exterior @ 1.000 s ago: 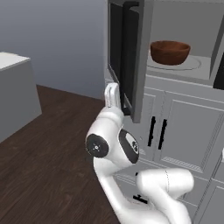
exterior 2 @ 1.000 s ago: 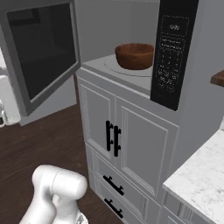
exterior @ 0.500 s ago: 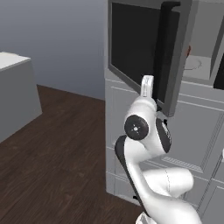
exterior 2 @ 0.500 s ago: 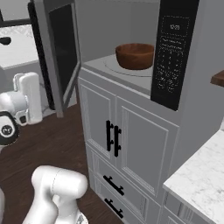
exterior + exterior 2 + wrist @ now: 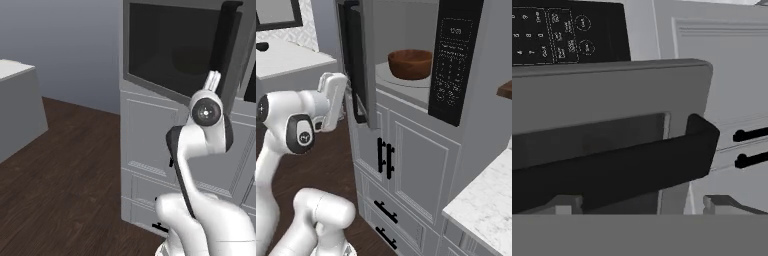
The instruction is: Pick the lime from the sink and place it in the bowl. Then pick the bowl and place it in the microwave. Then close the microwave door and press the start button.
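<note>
- The step in hand looks like closing the microwave door (image 5: 357,60): the wooden bowl (image 5: 410,63) already sits on the round turntable plate (image 5: 401,82) inside the microwave (image 5: 406,50), toward the far right of the cavity. The lime cannot be made out; the bowl's wall hides its inside.
- The door stands partly swung in, edge-on in the right base view, its black bar handle (image 5: 612,167) close in front of the hand view.
- The hand (image 5: 332,100) is just left of the door's outer face, with fingers (image 5: 722,204) spread apart and nothing between them.
- Next, I judge, the hand must push the door rightward until it seats.
- Then it must shift right to the black control strip (image 5: 452,60) and press start there.
</note>
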